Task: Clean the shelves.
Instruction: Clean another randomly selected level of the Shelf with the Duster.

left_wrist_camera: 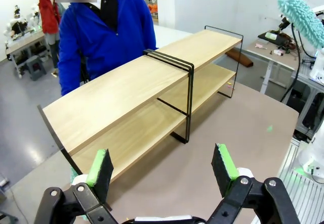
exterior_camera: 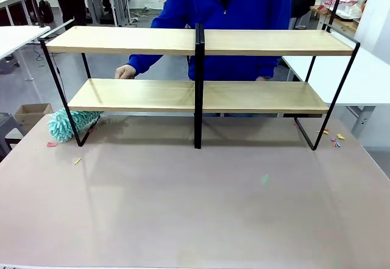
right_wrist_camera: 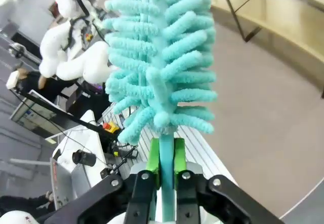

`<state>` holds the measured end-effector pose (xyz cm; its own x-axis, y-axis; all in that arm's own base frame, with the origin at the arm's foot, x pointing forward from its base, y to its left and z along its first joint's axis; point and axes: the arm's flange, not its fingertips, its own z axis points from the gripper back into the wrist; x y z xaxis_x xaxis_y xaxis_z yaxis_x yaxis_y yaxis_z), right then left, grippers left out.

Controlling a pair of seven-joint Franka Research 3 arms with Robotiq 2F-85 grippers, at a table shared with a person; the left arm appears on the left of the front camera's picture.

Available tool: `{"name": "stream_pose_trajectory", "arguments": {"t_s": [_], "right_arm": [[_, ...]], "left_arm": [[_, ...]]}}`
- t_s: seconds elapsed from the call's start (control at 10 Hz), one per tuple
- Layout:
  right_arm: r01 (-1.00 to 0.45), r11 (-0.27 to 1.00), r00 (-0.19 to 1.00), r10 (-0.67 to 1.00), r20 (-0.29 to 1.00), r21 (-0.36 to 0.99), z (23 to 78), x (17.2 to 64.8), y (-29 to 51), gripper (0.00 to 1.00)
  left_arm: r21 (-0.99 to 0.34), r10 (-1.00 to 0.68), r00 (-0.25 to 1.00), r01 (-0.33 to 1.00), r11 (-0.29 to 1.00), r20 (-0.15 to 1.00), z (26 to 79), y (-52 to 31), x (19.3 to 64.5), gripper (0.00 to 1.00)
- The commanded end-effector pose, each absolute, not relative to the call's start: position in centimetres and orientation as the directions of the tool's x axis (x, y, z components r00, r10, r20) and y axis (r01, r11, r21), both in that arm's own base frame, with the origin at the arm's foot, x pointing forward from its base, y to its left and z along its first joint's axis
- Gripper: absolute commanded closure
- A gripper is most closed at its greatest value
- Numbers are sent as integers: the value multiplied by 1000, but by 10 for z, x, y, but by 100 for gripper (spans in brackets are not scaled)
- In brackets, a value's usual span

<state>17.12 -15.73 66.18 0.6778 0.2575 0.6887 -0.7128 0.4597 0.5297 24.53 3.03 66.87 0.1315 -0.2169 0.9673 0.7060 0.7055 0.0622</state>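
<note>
**While the rack stands bare, right gripper clamps a duster**

Where the front view looks across the grey-brown table [exterior_camera: 195,208], the shelves [exterior_camera: 198,68], two long light-wood boards in a low black metal frame with a black centre post, stand at its far half, both boards bare. A person in a blue jacket [exterior_camera: 225,13] stands behind the rack, one hand [exterior_camera: 125,72] by the lower board's back edge. A second teal fluffy duster [exterior_camera: 72,125] lies by the rack's left foot; small coloured scraps [exterior_camera: 334,139] lie near the right foot.

Left gripper [left_wrist_camera: 162,165]: green pads wide apart, nothing between, above table, shelves ahead.

Right gripper [right_wrist_camera: 166,165]: pads pressed on the handle of a teal chenille duster [right_wrist_camera: 159,57], head upright
</note>
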Motion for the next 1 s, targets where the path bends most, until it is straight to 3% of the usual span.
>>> {"name": "stream_pose_trajectory", "arguments": {"t_s": [0.0,0.9], "right_arm": [[-726,454,675,330,660,516,664,166,-150,88],[-726,454,675,330,660,516,664,166,-150,88]], "left_arm": [[61,-218,138,699,713,966,667,29,245,0],[61,-218,138,699,713,966,667,29,245,0]]}}
